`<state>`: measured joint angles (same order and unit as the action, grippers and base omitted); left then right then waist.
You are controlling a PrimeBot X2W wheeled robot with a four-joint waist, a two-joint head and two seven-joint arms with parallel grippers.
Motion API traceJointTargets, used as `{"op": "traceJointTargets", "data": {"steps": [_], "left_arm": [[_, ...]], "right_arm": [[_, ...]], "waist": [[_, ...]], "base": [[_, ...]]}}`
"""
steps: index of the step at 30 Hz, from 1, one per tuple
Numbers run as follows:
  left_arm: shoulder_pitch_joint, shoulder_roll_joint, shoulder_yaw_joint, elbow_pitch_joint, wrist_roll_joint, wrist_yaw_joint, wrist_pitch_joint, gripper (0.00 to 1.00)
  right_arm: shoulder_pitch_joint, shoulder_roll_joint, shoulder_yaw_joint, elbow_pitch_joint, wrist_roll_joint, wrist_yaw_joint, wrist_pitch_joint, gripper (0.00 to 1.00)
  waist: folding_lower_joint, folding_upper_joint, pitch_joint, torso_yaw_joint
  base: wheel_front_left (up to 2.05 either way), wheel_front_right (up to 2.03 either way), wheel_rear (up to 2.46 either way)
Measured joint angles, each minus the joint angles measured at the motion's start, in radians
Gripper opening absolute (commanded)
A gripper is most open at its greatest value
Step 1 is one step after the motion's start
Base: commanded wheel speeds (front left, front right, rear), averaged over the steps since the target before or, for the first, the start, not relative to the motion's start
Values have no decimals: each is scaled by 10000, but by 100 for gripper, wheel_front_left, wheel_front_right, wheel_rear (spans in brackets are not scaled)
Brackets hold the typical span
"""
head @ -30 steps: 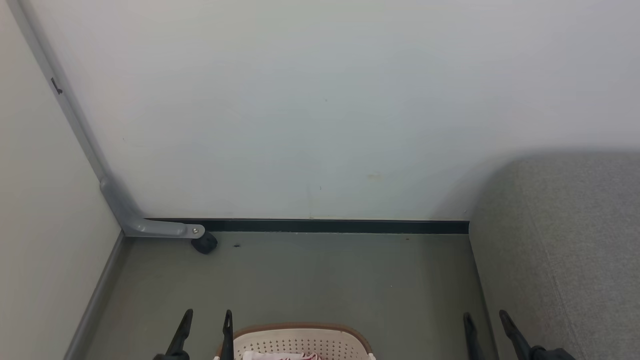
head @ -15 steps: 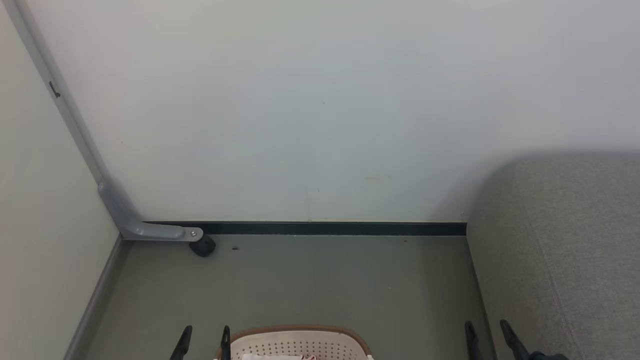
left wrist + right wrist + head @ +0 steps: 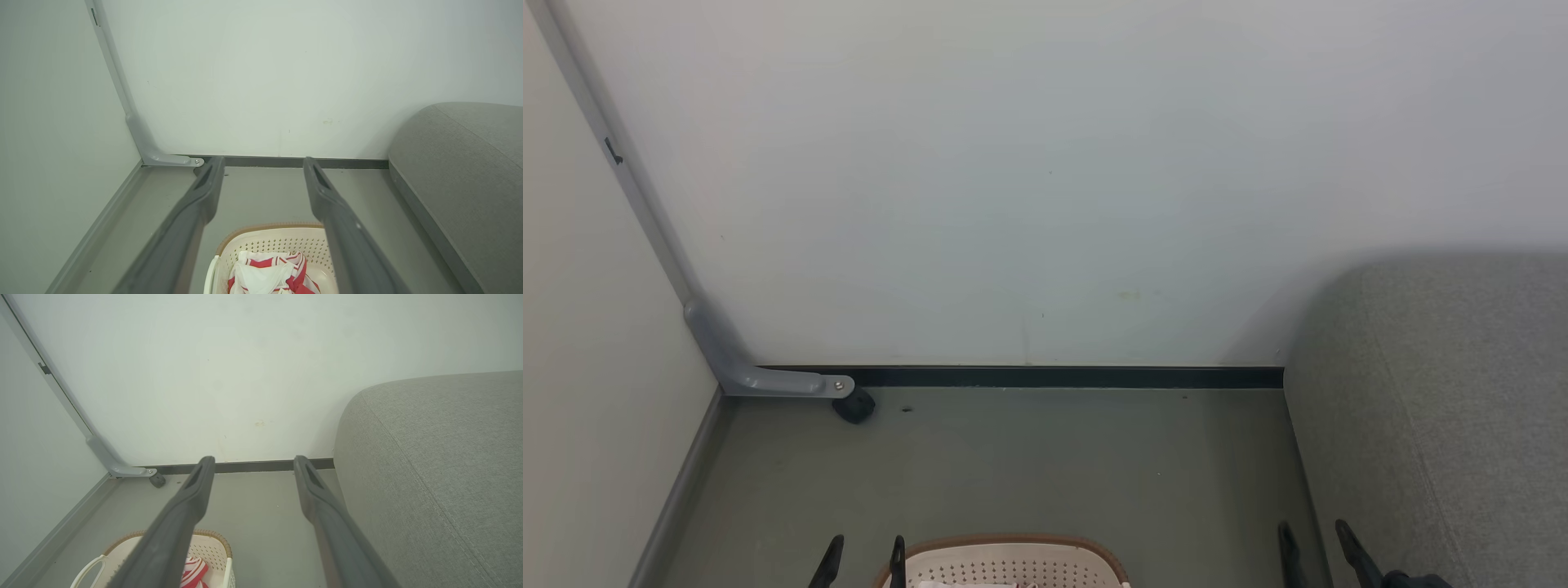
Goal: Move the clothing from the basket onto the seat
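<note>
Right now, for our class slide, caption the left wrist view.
Open left gripper framing a cream, hole-dotted plastic basket of red-and-white fabric clothing, grey-green upholstered sofa at right.

Perforated plastic basket [image 3: 278, 244], woven-cloth seat [image 3: 441, 465], matt floor [image 3: 1054, 465].

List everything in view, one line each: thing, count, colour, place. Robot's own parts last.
basket: one, cream-white with brown rim, on the floor left of the seat
clothing: a heap, count unclear, red and white, inside the basket
seat: one, grey-green, at the right, by the wall
wall: one, white, behind everything
skirting strip: one, dark, along the wall's foot
metal foot: one, grey, left corner
caster: one, black, under the metal foot's end
floor: one, grey-green
left gripper: one, dark, open, empty
right gripper: one, dark, open, empty
</note>
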<state>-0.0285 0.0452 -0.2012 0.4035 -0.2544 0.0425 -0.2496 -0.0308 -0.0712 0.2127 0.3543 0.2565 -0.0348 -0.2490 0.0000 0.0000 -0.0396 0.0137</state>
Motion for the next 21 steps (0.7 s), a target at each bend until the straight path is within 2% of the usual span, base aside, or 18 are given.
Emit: {"op": "traceJointTargets", "data": {"steps": [21], "left_arm": [[-39,0,-173,56,-88,15,0,100]], "right_arm": [[0,48,-63,58,-6,173,0,100]], "waist": [[0,0,-31,-26]], "base": [[0,0,0]]}}
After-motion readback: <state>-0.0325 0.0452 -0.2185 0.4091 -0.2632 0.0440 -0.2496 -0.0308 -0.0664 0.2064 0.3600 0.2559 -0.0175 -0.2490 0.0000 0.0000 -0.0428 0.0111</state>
